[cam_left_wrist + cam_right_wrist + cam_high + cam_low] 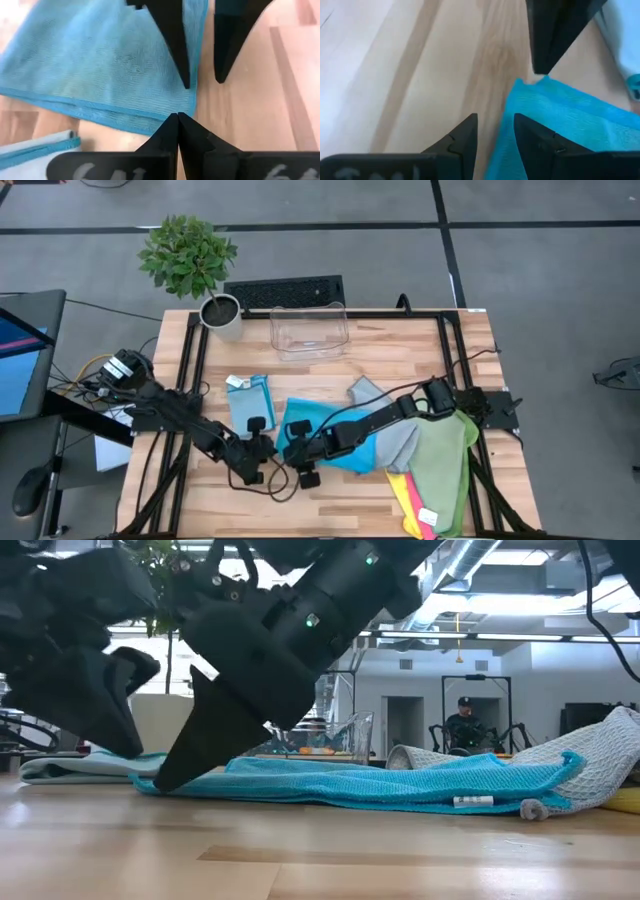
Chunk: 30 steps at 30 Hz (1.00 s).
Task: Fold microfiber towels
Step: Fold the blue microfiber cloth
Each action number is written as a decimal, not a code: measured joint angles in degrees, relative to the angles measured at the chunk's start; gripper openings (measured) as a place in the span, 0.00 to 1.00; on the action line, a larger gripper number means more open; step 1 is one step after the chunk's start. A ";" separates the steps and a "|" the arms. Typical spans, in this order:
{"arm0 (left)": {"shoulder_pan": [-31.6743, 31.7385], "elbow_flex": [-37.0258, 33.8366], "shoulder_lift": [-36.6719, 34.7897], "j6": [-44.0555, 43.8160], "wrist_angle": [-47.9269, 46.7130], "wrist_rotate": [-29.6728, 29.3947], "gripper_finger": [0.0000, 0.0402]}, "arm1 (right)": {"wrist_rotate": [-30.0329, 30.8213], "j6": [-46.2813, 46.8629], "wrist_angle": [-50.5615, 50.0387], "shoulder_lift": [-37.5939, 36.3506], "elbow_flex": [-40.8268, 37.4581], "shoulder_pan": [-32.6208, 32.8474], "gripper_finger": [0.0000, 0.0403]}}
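Both end effectors meet at the teal towel's point(335, 442) near corner on the table point(330, 375). Left end effector point(262, 448) is pinched closed and empty; right end effector point(292, 450) stands narrowly parted, seemingly straddling the towel's edge without gripping.

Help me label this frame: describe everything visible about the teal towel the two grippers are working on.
The teal towel is a soft, ribbed microfiber cloth with a stitched hem, lying flat but rumpled on the wooden table. Its far end runs under the grey towel. The right gripper, jaws apart, straddles its near corner, one finger on the cloth. The left gripper, shut, sits at the same corner's edge.
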 joint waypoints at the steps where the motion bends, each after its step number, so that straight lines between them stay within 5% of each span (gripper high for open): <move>1: -0.96 -0.18 0.00 -0.65 0.45 -1.66 0.00 | 1.21 -0.17 0.55 0.00 0.00 0.44 0.38; 11: -5.29 -0.64 2.35 -0.84 -0.96 -13.37 0.00 | 6.29 -1.28 6.44 -0.01 0.00 0.85 0.38; 18: -5.46 -0.40 10.13 0.98 2.98 -13.93 0.00 | 6.22 -0.39 7.08 -0.02 0.00 1.13 0.38; 30: -5.82 -0.37 9.88 -1.07 1.67 -12.41 0.00 | 8.90 0.67 9.48 3.18 0.13 1.04 0.38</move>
